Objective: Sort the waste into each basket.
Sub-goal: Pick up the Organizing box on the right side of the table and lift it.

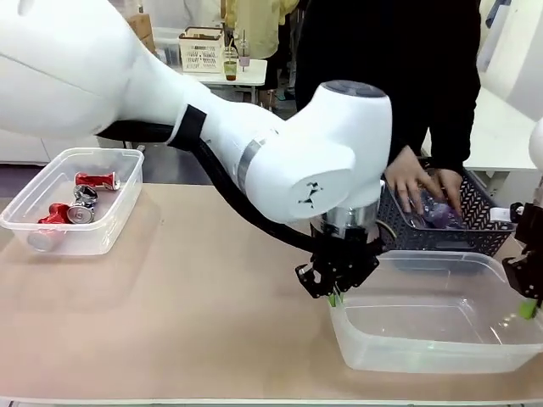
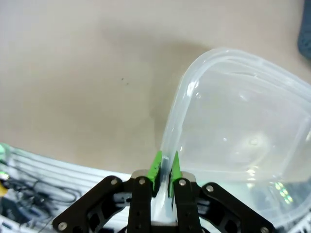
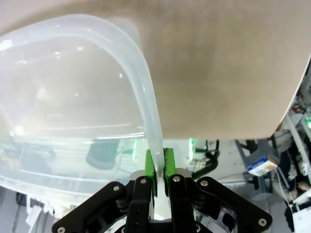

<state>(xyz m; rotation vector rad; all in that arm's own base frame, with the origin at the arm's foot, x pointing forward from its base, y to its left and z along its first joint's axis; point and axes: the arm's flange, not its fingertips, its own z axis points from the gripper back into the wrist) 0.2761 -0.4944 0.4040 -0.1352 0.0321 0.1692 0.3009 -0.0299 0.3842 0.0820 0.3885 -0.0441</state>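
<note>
both claws nipped shut on the empty tub [image 1: 407, 352] rim; slip risk
front: left gripper [image 1: 338, 292] at its 9 o'clock, right gripper [image 1: 530, 301] at 3; cans [image 1: 81, 208] in other tub [image 1: 127, 153], far at 9. l wrist: thin rim betw pads [image 2: 156, 166]. r wrist: same; pull unevenly and you'll likely flex it free.

Front camera facing across table [image 1: 187, 305] toward person [image 1: 382, 51], both wrist cameras close above same clear tub [image 1: 441, 356]

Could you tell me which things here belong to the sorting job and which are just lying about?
Job: crushed cans in the left clear tub; empty clear tub, its rim pinched by left claw and right claw; plastic waste in grey basket.
Lying about: white basket and drink cup behind.
</note>
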